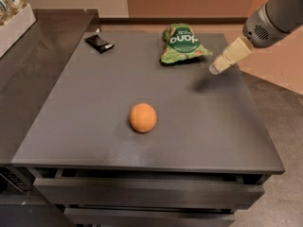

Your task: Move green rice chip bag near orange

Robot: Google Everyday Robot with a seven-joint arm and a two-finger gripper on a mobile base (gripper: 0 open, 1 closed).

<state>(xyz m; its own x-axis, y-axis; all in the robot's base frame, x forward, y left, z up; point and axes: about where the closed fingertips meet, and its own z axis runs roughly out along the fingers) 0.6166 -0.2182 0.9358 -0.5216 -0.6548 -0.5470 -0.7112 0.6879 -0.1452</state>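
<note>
The green rice chip bag (182,44), light green with a dark green round label, lies at the far side of the grey table (94,108). The orange (143,117) sits near the table's middle, well in front of the bag. My gripper (215,69) hangs above the table's right part, just right of the bag and a little in front of it, not touching it. Its shadow falls on the table below it.
A small black wrapped bar (99,43) lies at the far left of the table. A dark counter (28,74) adjoins on the left, with a white tray (14,22) of packets on it. Drawers sit below the table's front edge.
</note>
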